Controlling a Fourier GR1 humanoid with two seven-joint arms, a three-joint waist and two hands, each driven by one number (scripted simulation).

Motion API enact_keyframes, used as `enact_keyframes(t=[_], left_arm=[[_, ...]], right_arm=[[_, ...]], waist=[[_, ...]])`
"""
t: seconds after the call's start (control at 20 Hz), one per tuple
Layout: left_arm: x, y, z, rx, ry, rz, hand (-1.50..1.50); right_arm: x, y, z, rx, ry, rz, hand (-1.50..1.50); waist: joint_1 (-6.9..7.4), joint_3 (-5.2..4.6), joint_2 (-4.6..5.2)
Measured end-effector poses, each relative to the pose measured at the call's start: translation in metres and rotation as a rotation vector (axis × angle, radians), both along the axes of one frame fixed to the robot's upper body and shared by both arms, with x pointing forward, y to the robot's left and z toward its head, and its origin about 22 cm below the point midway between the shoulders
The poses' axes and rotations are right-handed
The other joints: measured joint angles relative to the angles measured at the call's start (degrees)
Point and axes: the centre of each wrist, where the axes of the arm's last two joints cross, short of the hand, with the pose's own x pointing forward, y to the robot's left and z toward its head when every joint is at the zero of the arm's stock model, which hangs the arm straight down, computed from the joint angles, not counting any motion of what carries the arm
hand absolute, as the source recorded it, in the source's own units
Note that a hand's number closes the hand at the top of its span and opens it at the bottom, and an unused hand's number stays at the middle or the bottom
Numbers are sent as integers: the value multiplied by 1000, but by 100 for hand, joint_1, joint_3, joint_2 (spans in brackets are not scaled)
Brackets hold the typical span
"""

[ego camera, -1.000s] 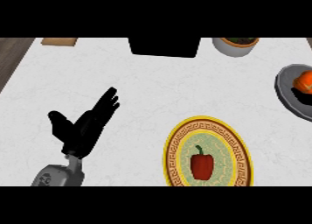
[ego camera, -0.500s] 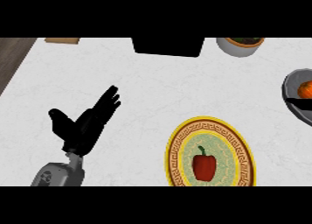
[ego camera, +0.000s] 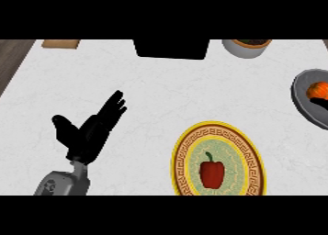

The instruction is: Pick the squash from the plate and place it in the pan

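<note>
Nearest, left of the plate, the left hand rests above the white counter at the end of its grey forearm, fingers straight and spread with the thumb out to the side, holding nothing and touching nothing. The plate, yellow-rimmed with a patterned border and a pale green middle, carries a red pepper with a dark stem, lying lengthwise at its centre. Farther off and to the right of the plate, at the counter's edge, sits the grey pan, and inside it lies the squash, orange and round. Dark fingers of the right hand show just beside the squash in the pan; whether they are apart or together I cannot tell. Beyond the plate, a grey plant pot and a black box stand along the far edge.
</note>
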Motion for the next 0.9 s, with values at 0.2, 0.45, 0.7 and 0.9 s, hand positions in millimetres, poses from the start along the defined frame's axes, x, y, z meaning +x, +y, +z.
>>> enact_keyframes(t=[0.2,0.45,0.7,0.9], left_arm=[[-1,2,-1,-9,-2,3,0],[-2,4,-3,-6,5,10,0],[-2,7,-2,-3,10,23,0],[-2,9,-3,-3,11,26,0]], right_arm=[[-20,-24,2,89,20,64,-150],[-49,-50,3,151,29,165,-150],[-72,-70,6,177,52,206,-150],[-87,-82,9,170,71,207,-150]], waist=[[-22,0,-5],[-70,7,-10],[-93,11,-32],[-129,13,-42]])
